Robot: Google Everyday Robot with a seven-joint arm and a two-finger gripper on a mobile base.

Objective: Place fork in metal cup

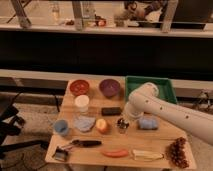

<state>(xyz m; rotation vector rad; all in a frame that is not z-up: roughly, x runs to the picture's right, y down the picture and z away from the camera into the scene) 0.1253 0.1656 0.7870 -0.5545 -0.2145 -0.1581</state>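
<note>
The metal cup is small, dark and shiny, and stands mid-table between a peach-coloured fruit and the blue sponge. My white arm reaches in from the right and bends down over the table. My gripper is right above the cup's mouth, at its rim. I cannot make out the fork; it does not lie on the table anywhere in view, and the spot at the gripper and cup is too dark to tell.
On the wooden table are a red bowl, purple bowl, green tray, white cup, black block, light-blue cup, pale cloth, black-handled tool, red pepper, pale yellowish object and grapes.
</note>
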